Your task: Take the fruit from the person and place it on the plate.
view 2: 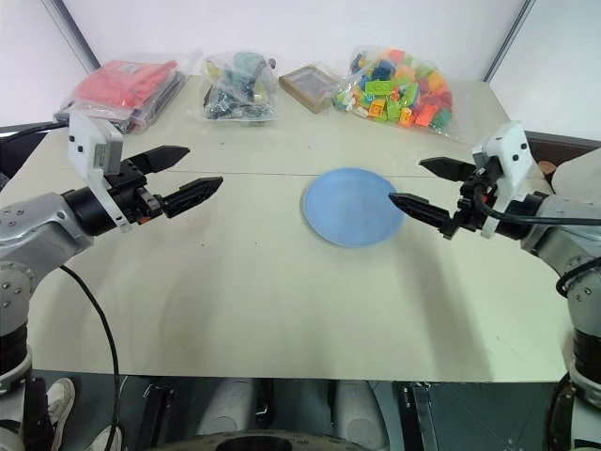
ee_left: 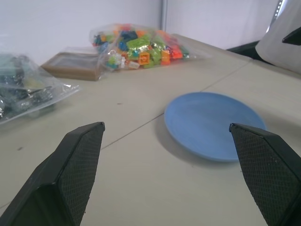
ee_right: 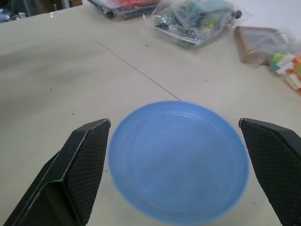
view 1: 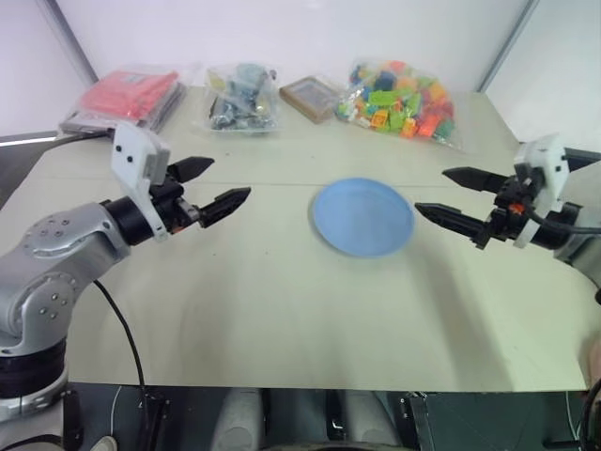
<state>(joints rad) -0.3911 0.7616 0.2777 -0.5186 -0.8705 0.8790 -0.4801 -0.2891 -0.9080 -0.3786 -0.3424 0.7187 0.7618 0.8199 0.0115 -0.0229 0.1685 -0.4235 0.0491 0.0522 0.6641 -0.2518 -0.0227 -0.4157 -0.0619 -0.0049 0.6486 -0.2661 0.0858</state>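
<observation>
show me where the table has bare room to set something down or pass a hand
Bare: the near table, from the blue plate to the front edge, and the strip between left gripper and plate. Crowded: the far edge, with red packet, dark parts bag, brown frame, toy bricks bag.

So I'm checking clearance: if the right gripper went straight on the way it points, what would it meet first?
Not the blue plate: the open right gripper points across and only slightly down, so it would pass above the plate. What it would meet beyond that is unclear.

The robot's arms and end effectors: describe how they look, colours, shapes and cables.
Both arms have rounded silver-grey metal shells with black joints. A boxy white housing sits on each wrist. The left end effector and the right end effector each carry two long, tapering black fingers with finely textured inner faces. The right one shows a small orange mark. Thin black cables run along both arms.
</observation>
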